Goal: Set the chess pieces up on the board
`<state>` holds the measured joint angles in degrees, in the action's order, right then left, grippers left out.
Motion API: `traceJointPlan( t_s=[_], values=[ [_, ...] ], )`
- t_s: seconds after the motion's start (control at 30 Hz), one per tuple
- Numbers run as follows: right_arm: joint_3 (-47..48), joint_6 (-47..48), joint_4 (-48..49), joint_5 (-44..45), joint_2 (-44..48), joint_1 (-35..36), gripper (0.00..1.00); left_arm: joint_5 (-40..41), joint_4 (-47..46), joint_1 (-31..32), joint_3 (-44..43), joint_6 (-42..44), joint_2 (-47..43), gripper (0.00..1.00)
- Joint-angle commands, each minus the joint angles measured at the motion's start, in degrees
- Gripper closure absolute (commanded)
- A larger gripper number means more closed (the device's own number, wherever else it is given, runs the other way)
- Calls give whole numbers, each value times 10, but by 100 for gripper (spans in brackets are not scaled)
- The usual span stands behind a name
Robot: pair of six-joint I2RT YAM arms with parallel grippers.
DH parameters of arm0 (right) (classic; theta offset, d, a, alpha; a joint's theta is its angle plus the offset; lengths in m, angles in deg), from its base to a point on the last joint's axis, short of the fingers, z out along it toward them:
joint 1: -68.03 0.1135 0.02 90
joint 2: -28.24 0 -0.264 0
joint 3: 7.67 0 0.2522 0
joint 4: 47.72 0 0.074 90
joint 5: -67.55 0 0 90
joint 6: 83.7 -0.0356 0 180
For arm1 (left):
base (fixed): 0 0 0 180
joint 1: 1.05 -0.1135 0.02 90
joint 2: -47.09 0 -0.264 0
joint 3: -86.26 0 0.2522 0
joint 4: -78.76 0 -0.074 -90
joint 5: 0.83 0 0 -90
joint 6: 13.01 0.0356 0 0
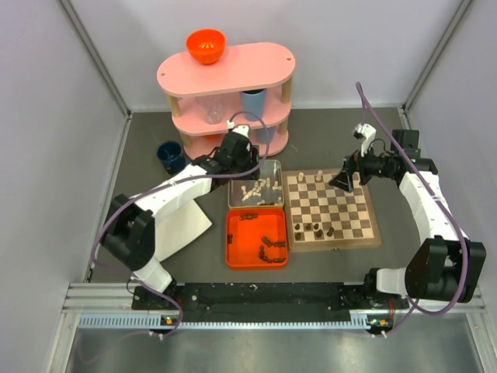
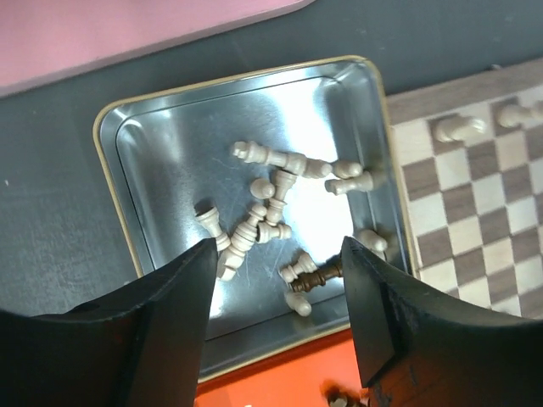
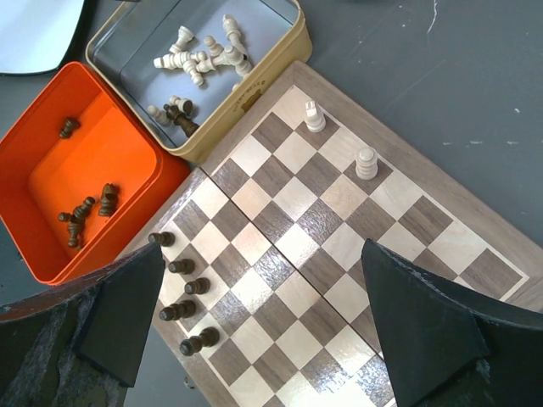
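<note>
Silver tin (image 2: 170, 144) holds cream chess pieces (image 2: 271, 182) and one dark piece (image 2: 316, 275). Orange tray (image 3: 102, 144), at its 6 o'clock, holds dark pieces (image 3: 85, 208). Left gripper (image 2: 276, 297) and right gripper (image 3: 259, 263) are spread and empty.

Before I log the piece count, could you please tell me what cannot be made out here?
Top external view: the chess pieces in the silver tin and orange tray are too small to name by type.
Left wrist view: the left fingers hide the tin's lower corners; the bottom edge cuts off the tray.
Right wrist view: the right fingers cover part of the board.
</note>
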<state>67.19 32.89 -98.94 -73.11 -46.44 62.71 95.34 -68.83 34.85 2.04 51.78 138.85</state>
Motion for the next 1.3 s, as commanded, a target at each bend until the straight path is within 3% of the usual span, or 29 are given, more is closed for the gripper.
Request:
traceJointPlan(
  t_s=[0.0, 0.2, 0.37, 0.9, 1.07, 1.27],
  values=[
    [3, 16, 16, -6, -2, -3, 1, 65, 47, -3, -56, -112, 63, 36],
    [3, 18, 16, -4, 5, -3, 1, 66, 87, -1, -108, -251, 142, 45],
    [2, 19, 16, -1, 12, -3, 1, 84, 92, 0, -123, -314, 181, 49],
    [2, 18, 16, 0, 14, -3, 1, 122, 44, 0, -130, -375, 227, 53],
    [2, 19, 15, 0, 15, -3, 1, 136, 36, 0, -137, -374, 238, 62],
    [2, 20, 15, 0, 16, -3, 1, 140, 25, 0, -138, -374, 250, 66]
  ],
)
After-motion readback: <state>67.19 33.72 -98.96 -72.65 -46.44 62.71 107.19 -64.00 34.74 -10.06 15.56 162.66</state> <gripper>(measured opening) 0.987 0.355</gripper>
